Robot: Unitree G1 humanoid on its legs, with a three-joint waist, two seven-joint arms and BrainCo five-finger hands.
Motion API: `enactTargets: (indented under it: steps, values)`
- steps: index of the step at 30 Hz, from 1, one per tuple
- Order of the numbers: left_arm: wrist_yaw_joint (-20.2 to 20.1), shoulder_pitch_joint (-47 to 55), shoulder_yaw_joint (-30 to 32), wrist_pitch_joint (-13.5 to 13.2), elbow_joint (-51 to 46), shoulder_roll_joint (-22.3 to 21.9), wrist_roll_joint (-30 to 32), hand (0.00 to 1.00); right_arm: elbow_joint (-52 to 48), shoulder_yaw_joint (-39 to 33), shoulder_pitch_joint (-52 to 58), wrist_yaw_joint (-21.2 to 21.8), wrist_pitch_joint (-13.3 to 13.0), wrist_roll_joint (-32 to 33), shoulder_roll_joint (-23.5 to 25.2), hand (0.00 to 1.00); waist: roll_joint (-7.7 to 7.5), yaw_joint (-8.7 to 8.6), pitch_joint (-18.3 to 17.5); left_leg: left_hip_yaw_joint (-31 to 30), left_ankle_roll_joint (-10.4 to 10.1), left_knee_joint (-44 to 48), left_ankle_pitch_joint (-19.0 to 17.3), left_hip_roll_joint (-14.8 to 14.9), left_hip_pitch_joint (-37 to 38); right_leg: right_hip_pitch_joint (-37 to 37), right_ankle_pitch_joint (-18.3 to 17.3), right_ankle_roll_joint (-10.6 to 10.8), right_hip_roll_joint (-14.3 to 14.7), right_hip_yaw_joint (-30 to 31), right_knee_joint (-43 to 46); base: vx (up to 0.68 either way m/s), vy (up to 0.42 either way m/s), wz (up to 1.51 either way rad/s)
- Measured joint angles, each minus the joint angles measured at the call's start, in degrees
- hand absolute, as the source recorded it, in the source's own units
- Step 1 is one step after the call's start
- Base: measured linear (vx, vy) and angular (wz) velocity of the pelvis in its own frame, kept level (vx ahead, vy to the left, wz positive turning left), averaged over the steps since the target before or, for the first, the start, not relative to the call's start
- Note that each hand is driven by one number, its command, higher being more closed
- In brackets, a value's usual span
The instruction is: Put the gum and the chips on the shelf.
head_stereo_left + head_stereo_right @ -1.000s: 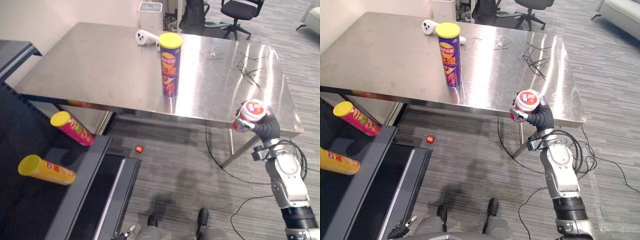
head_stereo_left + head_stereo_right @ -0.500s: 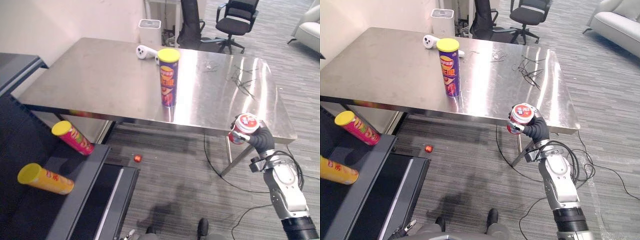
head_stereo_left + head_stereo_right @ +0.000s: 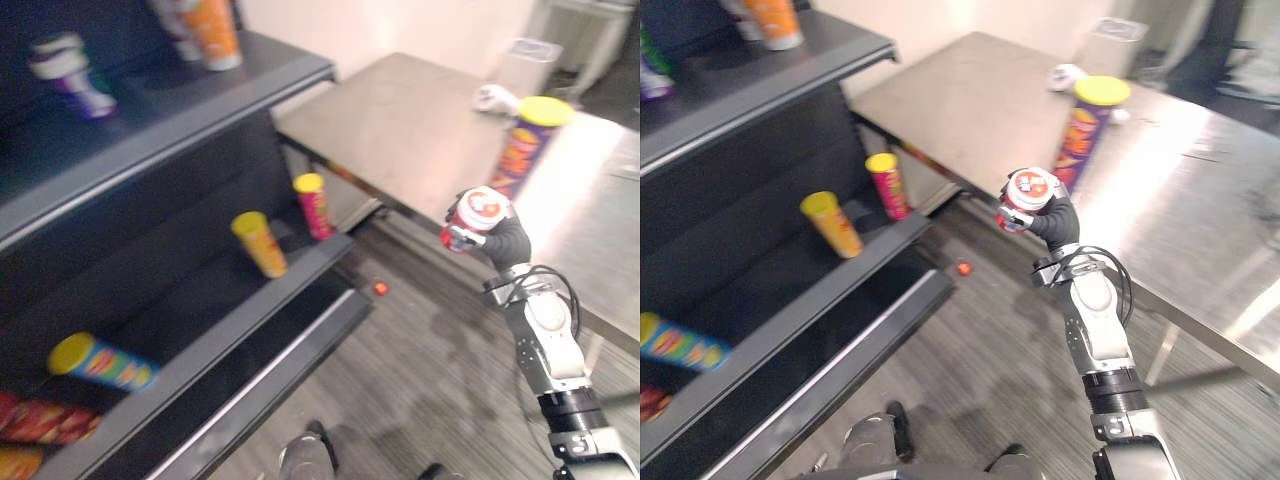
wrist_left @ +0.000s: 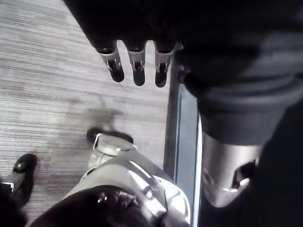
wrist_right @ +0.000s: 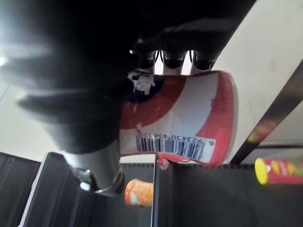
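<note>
My right hand (image 3: 507, 243) is shut on the gum, a red and white canister (image 3: 476, 212), and holds it in the air between the table and the shelf. The right wrist view shows the fingers (image 5: 174, 59) curled round the canister (image 5: 189, 118). The chips, a purple can with a yellow lid (image 3: 527, 146), stand upright on the steel table (image 3: 400, 130) behind the hand. The dark shelf (image 3: 200, 112) rises at the left. My left hand (image 4: 137, 66) hangs over the floor with straight fingers, holding nothing.
On the middle shelf board (image 3: 250, 305) stand a yellow can (image 3: 260, 243) and a red one (image 3: 313, 205); another can (image 3: 100, 362) stands further along. An orange tub (image 3: 212, 30) sits on the top board. A red ball (image 3: 380, 288) lies on the floor. A white controller (image 3: 495, 97) rests on the table.
The whole view has swung left towards the shelf, so the camera moved. My right hand still holds the gum canister. The purple chips can stays on the table.
</note>
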Motion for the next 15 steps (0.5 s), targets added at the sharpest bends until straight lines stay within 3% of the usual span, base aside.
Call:
enactTargets:
  steps: [1, 3, 4, 7, 8, 10, 15]
  values:
    - [-0.43, 0.32, 0.32, -0.38, 0.01, 0.05, 1.01, 0.00, -0.25, -0.01, 0.69, 1.03, 0.03, -0.01, 0.26, 1.00, -1.37, 0.96, 0.20, -1.16, -0.85, -6.32, 3.85, -2.95, 0.59, 0.64, 0.21, -0.02, -0.96, -3.25, -1.32, -0.04, 0.076, 1.29]
    - [-0.91, 1.59, 0.69, -0.27, 1.52, 0.08, 2.25, 0.00, -2.01, -0.09, 2.22, 2.43, -0.05, 0.09, 0.99, 1.00, -1.94, 0.88, 0.25, 2.10, -0.21, -2.67, -1.36, -2.47, 1.39, 2.02, 0.40, 0.37, -1.81, -7.60, -0.38, 0.03, 0.050, 1.06]
    - [-1.52, 2.45, 0.68, -0.24, 2.18, -0.22, 2.27, 0.00, -3.45, -0.26, 3.51, 2.63, -0.24, 0.29, 0.45, 1.00, -1.88, 0.40, 0.14, 3.57, -1.88, -2.73, -2.88, -2.51, 2.99, 2.54, 0.15, 0.86, -2.77, -9.39, 1.16, 0.07, 0.049, 0.71]
    - [-2.13, 2.43, 0.61, -1.24, 2.63, -0.20, 4.56, 0.00, -6.04, -1.95, 6.38, 2.40, -1.17, 2.16, 0.11, 1.00, -0.75, -1.18, -0.96, 1.64, -2.62, -10.62, -2.52, -5.98, 3.37, 2.67, 0.27, 1.63, -3.56, -12.68, 4.21, 0.01, 0.135, 0.92]
    - [-2.17, 2.20, 0.51, -1.85, 2.85, -0.10, 4.77, 0.00, -7.24, -2.56, 7.52, 2.35, -1.37, 2.28, 0.45, 1.00, -1.04, -1.36, -0.88, 0.33, -3.00, -14.52, -1.83, -7.61, 4.06, 2.58, -0.02, 1.95, -4.22, -13.73, 5.58, -0.03, 0.165, 0.73]
    - [-2.06, 2.18, -0.13, -1.95, 3.55, 0.27, 6.16, 0.00, -8.07, -2.69, 9.43, 1.98, -1.41, 2.24, 0.86, 1.00, -2.08, -1.28, -1.25, -0.83, -2.53, -18.23, -0.27, -9.96, 4.89, 2.17, -0.42, 1.58, -5.78, -13.71, 7.91, -0.03, 0.111, 0.43]
    - [-2.07, 2.17, -2.17, -2.91, 4.00, 1.03, 6.60, 0.00, -8.10, -3.51, 11.41, 0.82, -1.69, 1.70, 0.96, 1.00, -2.61, -1.23, -1.51, -3.54, -2.40, -20.19, -0.68, -13.01, 5.66, 2.73, -0.80, 0.89, -8.33, -11.72, 10.02, -0.05, 0.067, 0.35]
